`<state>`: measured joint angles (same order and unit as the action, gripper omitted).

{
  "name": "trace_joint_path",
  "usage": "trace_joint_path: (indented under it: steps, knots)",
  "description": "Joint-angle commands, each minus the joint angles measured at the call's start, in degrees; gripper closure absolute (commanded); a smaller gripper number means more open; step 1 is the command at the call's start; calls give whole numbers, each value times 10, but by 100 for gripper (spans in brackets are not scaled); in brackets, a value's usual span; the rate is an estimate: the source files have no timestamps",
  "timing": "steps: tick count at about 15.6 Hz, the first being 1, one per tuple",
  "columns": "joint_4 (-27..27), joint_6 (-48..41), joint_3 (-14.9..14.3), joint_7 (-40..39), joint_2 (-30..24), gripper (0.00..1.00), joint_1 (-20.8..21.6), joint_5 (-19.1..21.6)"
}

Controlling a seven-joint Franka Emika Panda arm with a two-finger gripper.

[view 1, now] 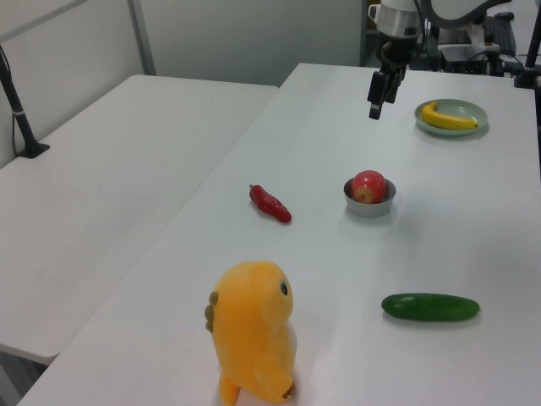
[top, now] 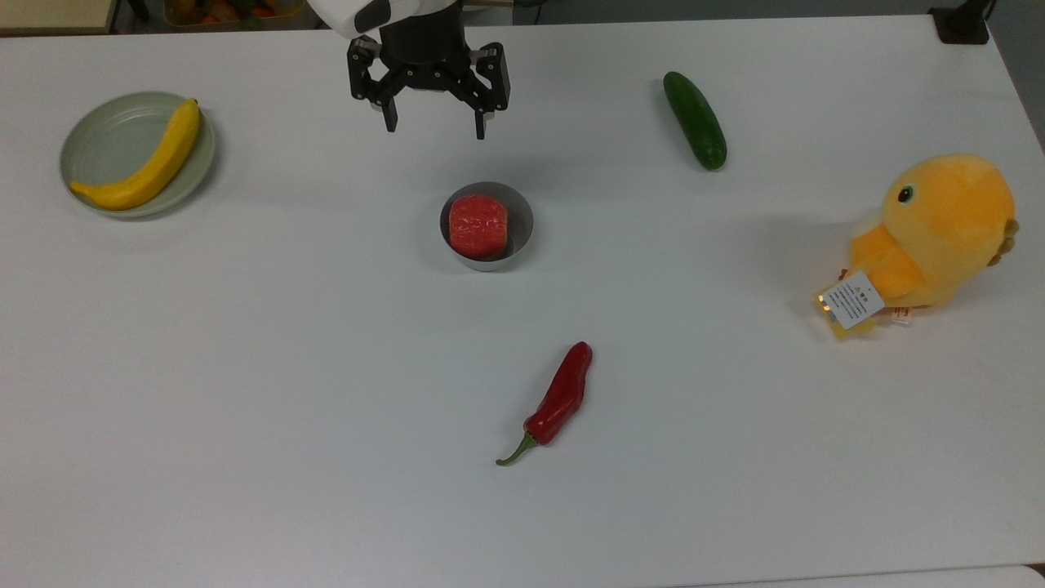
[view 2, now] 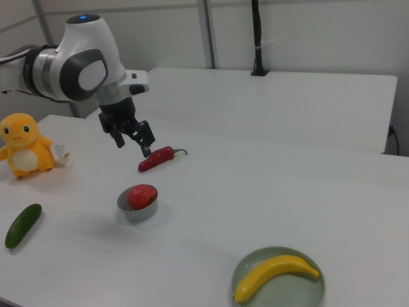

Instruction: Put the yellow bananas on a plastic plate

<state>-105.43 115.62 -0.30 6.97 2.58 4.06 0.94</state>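
Yellow banana (top: 140, 165) lies on the plastic plate (top: 102, 147), resting across the plate's side nearer the gripper, both ends reaching the rim. Gripper (top: 434, 128) hangs above the white table (top: 326, 343), well apart from the plate toward the top view's right, empty, fingers spread wide.

Banana's long axis runs diagonally in the top view: stem end toward the plate's upper right, the other end at the plate's lower left, the curve bulging away from the plate's centre. In the right view, banana (view 2: 276, 274) and plate (view 2: 300, 291) sit nearest the camera.

Grey bowl (top: 516, 231) with a red chunk (top: 478, 226) sits just below the gripper in the top view, well apart from the plate. Farther from the plate: red chilli (top: 559, 398), cucumber (top: 694, 119), and farthest, yellow-orange plush bird (top: 935, 233). Bare tabletop between gripper and plate
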Motion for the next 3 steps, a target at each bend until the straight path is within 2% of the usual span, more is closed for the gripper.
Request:
trace_joint_path:
  steps: [1, 3]
  knots:
    - [-8, -19, -18, -12, -13, 0, 15, -2]
    - [-8, -19, -17, -8, -13, 0, 13, -5]
